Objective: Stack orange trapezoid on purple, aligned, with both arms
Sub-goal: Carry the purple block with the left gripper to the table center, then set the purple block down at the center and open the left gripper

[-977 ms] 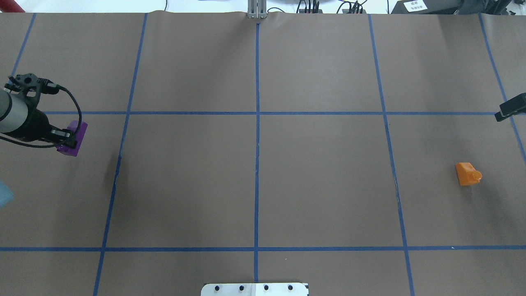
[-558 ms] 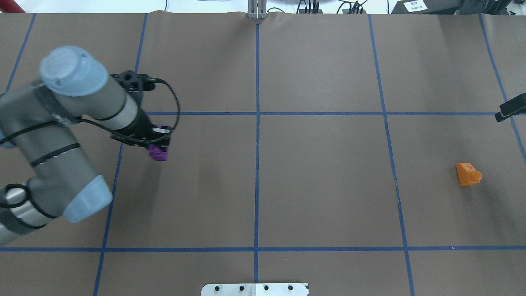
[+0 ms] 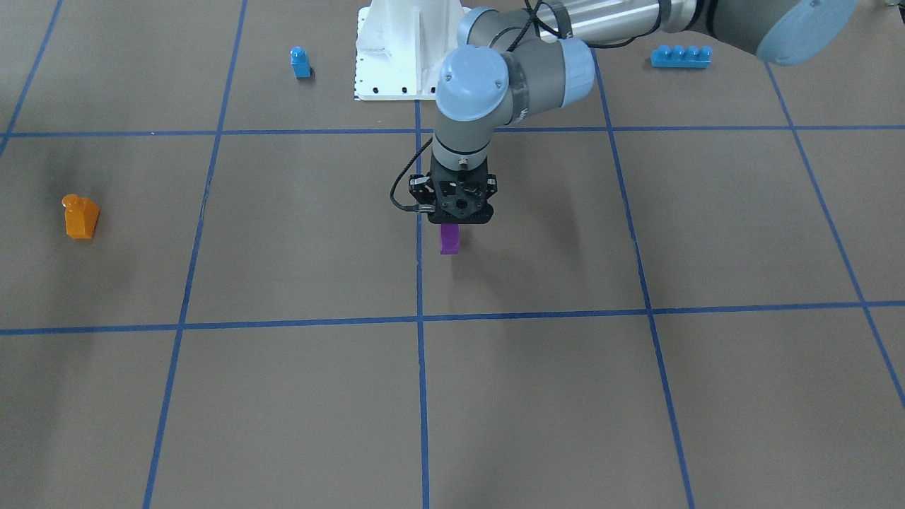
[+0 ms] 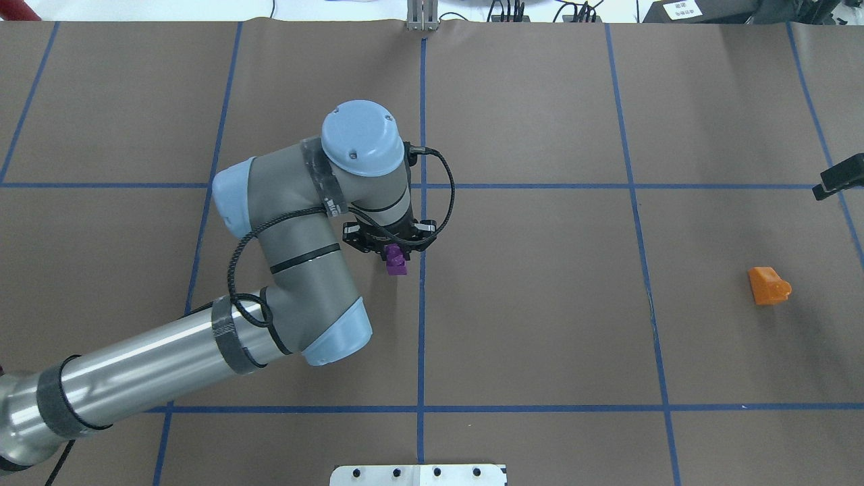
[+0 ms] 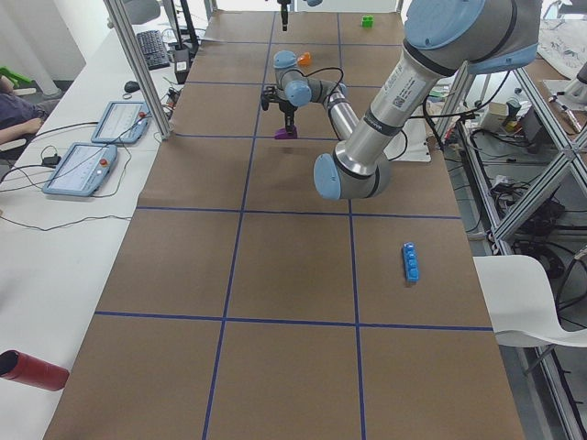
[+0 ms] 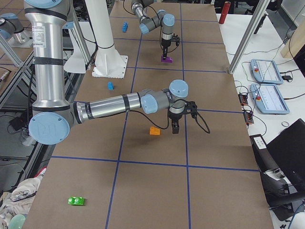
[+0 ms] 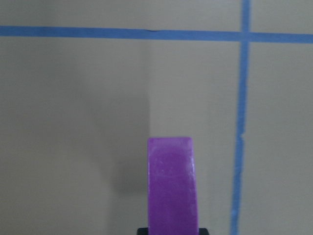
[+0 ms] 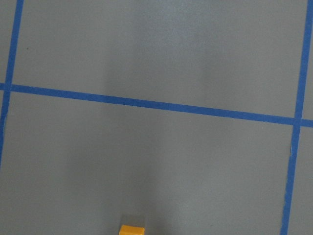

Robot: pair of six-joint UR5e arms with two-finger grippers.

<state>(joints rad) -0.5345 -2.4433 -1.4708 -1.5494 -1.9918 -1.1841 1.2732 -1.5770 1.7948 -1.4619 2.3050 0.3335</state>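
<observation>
Near the middle of the bench (image 4: 540,324), the left gripper (image 3: 451,223) points straight down with its jaws clenched on the purple brick (image 3: 450,242); the brick sticks out below the black gripper body, and in the left wrist view it fills the lower centre, with a shadow beside it on the brown paper; whether its underside touches the paper I cannot tell; it sits just beside the central blue tape line (image 4: 421,324), on the robot's left of it, within the middle row of the taped grid. Well apart, far over on the robot's right, the orange trapezoid (image 4: 767,286) rests alone on the paper, free of any grip; the right gripper (image 6: 174,129) hangs near it, pointing down and not touching it, on the side away from the robot; whether its jaws are parted or closed I cannot tell; the right wrist view catches only a sliver of orange at its bottom edge. Close to the white pedestal (image 3: 396,49) lie a small blue brick (image 3: 300,62) on one side and a long blue brick (image 3: 681,56) on the other.
</observation>
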